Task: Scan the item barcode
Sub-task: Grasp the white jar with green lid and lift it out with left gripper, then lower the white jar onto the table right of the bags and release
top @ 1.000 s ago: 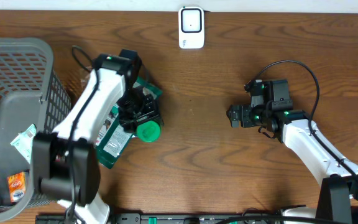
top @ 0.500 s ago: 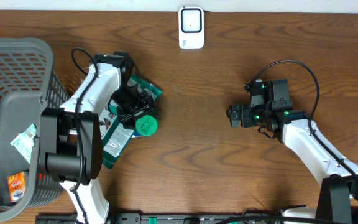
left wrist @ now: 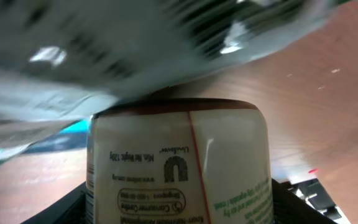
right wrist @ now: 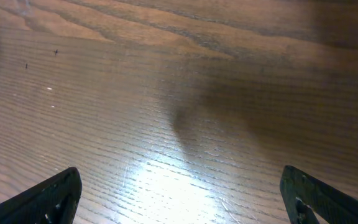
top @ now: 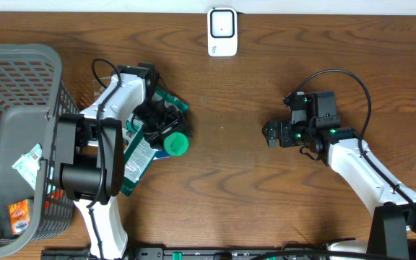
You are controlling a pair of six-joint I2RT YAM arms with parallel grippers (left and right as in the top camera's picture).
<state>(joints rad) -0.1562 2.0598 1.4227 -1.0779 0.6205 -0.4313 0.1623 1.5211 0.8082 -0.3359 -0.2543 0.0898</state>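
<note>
A cream-labelled jar [left wrist: 178, 162] with a green lid [top: 175, 144] fills the left wrist view, printed text facing the camera. My left gripper [top: 159, 127] [left wrist: 179, 208] is shut on the jar, a dark finger [left wrist: 73, 208] on either side of it. The jar is held over a green pouch [top: 140, 154] on the table's left side. The white scanner [top: 222, 32] stands at the table's far edge, centre. My right gripper [top: 269, 134] [right wrist: 179, 193] hangs open over bare wood right of centre, nothing between its fingers.
A grey mesh basket [top: 20, 87] takes up the left edge, with a few packets [top: 22, 189] inside. A blurred printed wrapper [left wrist: 135, 43] crosses the top of the left wrist view. The right arm's cable [top: 338, 76] loops above it.
The left arm has swung round above the pouch, and the jar with its green lid has shifted slightly up and to the right. The right arm has not moved.
</note>
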